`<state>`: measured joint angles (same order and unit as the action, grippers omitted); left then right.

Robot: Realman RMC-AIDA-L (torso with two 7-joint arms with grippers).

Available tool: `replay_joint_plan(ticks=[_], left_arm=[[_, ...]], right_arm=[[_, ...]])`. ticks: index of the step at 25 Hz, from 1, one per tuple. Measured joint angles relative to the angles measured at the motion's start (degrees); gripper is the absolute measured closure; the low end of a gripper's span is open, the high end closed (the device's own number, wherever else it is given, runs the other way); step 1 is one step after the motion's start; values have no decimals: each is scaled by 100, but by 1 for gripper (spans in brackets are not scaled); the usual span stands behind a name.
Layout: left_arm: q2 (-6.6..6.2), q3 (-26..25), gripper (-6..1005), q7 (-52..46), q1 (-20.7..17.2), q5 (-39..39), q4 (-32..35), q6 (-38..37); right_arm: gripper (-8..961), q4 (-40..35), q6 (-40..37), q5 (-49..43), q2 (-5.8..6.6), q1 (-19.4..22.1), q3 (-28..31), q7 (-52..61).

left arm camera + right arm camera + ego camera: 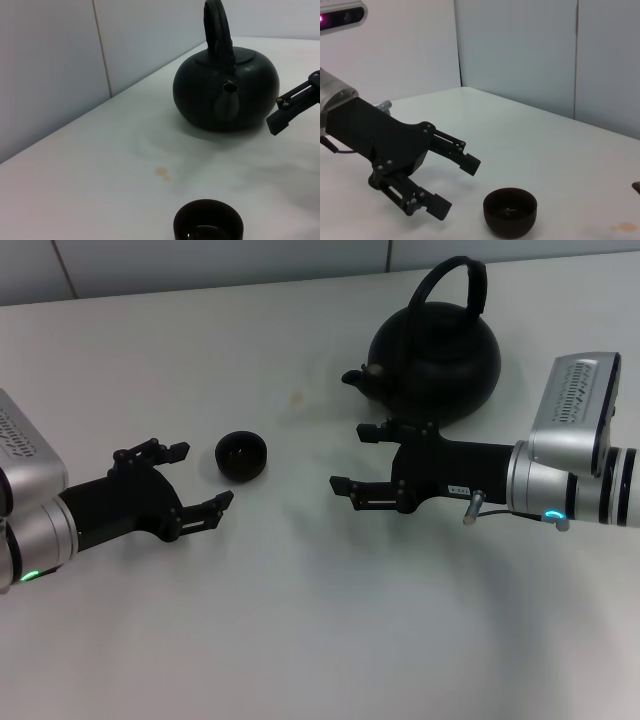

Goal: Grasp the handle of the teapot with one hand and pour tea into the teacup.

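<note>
The round black teapot (435,365) stands at the back right of the white table, its arched handle (458,285) upright and its spout (358,380) facing left. It also shows in the upper right of the left wrist view as teapot (226,90). The small black teacup (241,455) sits left of centre; teacup (208,222) and teacup (510,211) show in the wrist views. My right gripper (357,457) is open, low over the table just in front of the teapot, holding nothing. My left gripper (192,478) is open beside the teacup, on its left, not touching it.
A small brownish stain (295,396) marks the table (300,620) between cup and pot. A pale panelled wall (75,60) runs along the table's far edge. In the right wrist view the left gripper (455,185) shows next to the cup.
</note>
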<state>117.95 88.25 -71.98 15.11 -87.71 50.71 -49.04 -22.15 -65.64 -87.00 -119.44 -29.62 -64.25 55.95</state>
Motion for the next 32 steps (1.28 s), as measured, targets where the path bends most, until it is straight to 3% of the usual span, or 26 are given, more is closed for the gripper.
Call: replay_joint_plan(ticks=[32], left_arm=[[0,9,155,0,-31,0,5,-75]], right_arm=[[126,25,-1,5,0,36,0,4]])
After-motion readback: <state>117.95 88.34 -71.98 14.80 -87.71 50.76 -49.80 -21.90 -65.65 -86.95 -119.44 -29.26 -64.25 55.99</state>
